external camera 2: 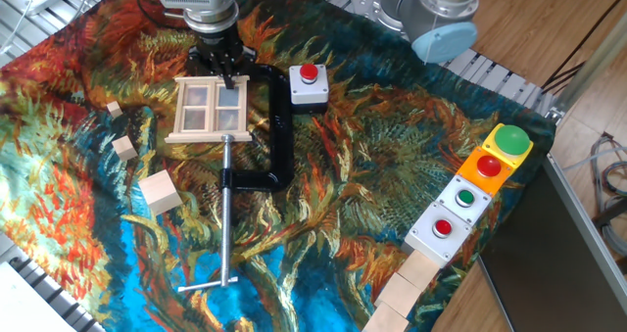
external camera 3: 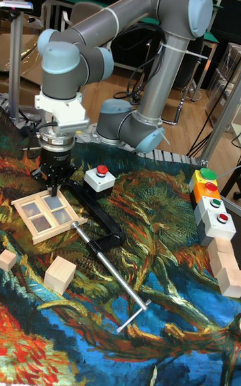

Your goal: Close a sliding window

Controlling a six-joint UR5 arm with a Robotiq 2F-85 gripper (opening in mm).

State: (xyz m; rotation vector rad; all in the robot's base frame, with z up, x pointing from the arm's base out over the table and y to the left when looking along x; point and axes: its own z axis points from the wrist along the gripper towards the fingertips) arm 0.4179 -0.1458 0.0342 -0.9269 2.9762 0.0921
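- Hovering at the far edge of the small pale wooden sliding window frame, the black two-finger gripper has its tips drawn narrow, touching the top rail
- Frame lies flat on the patterned cloth, beside the black C-clamp with long metal rod
- Likely light, stiff wood; thin rails look fragile
- Push the sash edge, not the panes

- The sliding window is made of pale, unfinished-looking matt wood.
- The wooden cubes are left plain and matt too.
- The table is covered by a printed cloth with a slight sheen.
- The C-clamp is finished in black, with a bare shiny metal rod.
- The button boxes look like smooth plastic.
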